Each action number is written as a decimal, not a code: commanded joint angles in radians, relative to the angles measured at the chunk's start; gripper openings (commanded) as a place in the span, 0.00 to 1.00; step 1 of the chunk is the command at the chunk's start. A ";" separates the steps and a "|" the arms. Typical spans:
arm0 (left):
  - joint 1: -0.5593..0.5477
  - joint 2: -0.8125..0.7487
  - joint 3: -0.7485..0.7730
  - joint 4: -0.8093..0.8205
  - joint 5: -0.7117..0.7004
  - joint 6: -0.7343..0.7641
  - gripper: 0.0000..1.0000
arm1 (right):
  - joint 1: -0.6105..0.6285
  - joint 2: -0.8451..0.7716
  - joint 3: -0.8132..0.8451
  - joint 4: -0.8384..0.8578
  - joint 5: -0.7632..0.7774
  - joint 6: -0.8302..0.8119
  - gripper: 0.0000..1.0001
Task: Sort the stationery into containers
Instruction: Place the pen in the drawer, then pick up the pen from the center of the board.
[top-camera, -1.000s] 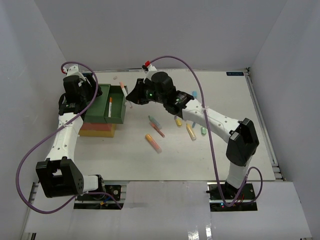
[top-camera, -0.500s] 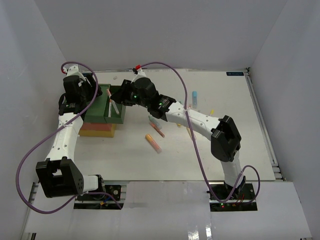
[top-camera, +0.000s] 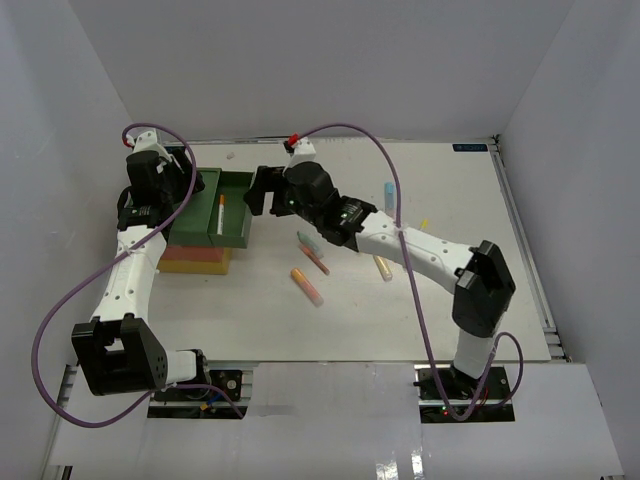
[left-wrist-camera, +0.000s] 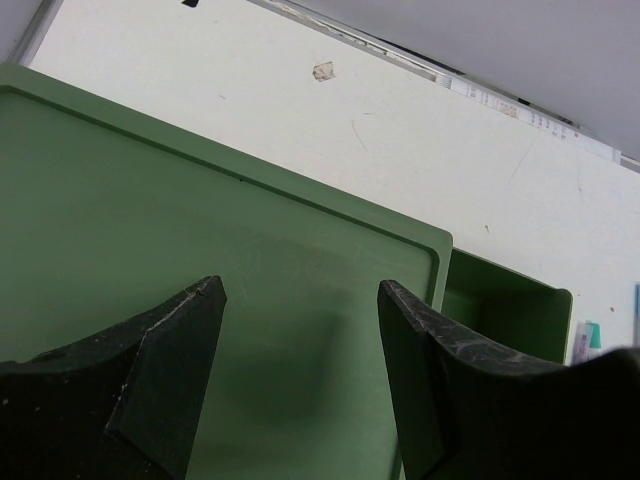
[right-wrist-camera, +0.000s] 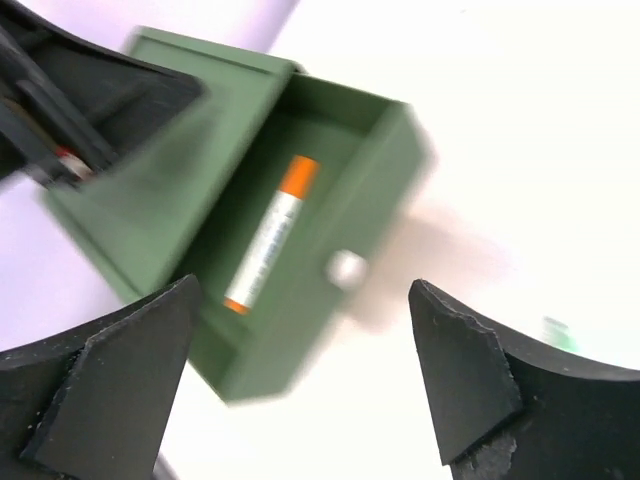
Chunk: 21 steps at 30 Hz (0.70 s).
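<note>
Right claw: jaws wide apart, empty, hanging over the open green drawer. A white marker with an orange cap lies inside the drawer, to the left of this claw. Left claw: jaws apart, gripping nothing, just above the flat green top of the bins. The open drawer projects beyond its right finger. Loose pens lie on the tabletop on the arm side of the right claw, well apart from the left claw
</note>
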 joint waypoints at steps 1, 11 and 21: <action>0.002 -0.011 -0.026 -0.081 0.005 -0.001 0.74 | -0.030 -0.175 -0.079 -0.088 0.196 -0.213 0.90; 0.002 -0.011 -0.024 -0.081 0.010 -0.003 0.74 | -0.341 -0.362 -0.432 -0.207 0.174 -0.298 0.90; 0.001 -0.013 -0.021 -0.083 0.022 -0.006 0.74 | -0.570 -0.313 -0.583 -0.256 0.273 -0.192 0.83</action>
